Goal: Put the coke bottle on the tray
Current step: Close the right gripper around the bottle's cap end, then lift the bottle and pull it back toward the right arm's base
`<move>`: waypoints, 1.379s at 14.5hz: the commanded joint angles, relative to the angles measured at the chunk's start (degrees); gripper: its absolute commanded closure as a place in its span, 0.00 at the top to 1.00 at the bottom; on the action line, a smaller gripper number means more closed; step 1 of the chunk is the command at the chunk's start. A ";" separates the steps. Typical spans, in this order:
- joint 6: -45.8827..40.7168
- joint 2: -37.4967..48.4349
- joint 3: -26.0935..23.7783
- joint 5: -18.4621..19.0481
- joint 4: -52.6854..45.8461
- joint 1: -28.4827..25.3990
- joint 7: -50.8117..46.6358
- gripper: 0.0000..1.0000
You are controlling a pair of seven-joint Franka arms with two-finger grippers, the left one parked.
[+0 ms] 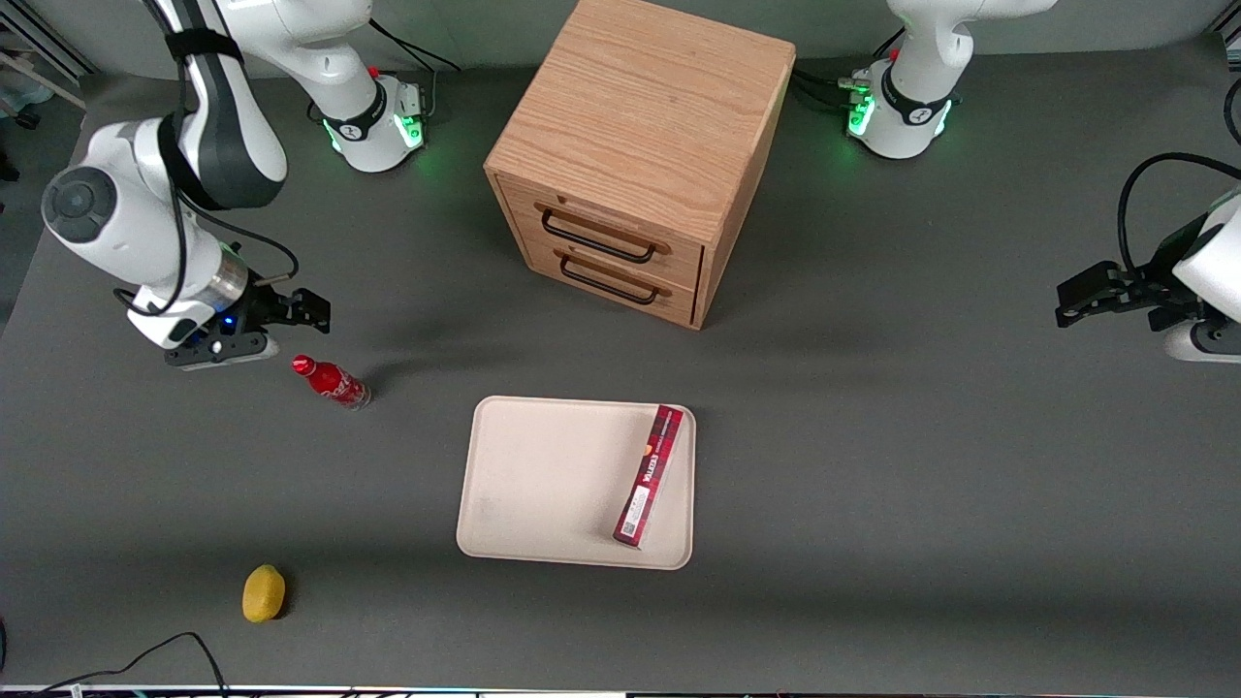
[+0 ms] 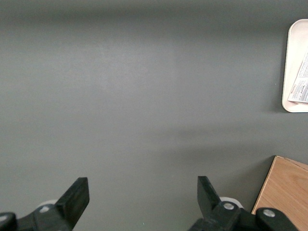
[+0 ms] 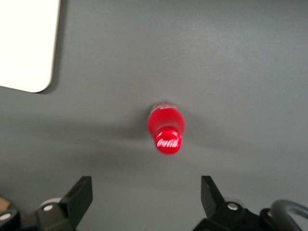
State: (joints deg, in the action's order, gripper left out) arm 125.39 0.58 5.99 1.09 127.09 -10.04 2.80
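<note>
Right wrist view shows my hand (image 3: 144,202) spread wide and empty, poised above the coke bottle (image 3: 166,126) so the fingers can straddle it. It stands on the tabletop (image 1: 873,436), well apart from the tray (image 1: 543,485).

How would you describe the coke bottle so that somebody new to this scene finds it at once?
Start from the big cream tray in front of the wooden drawer cabinet, then look toward the working arm's end of the table. The coke bottle stands there alone, just beside the open gripper. It is small, slim, red with a red cap, unlike the long flat red box on the tray.
</note>
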 commanded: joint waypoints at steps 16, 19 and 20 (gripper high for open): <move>8.92 -3.14 -0.28 1.46 2.81 1.95 2.65 0.00; -1.51 1.60 -0.10 1.46 -0.33 2.65 3.26 0.00; -7.38 2.40 -0.02 1.38 -3.74 2.65 3.87 0.00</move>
State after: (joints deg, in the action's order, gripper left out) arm 127.24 -2.08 6.06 1.74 127.15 -8.29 4.53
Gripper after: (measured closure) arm 0.687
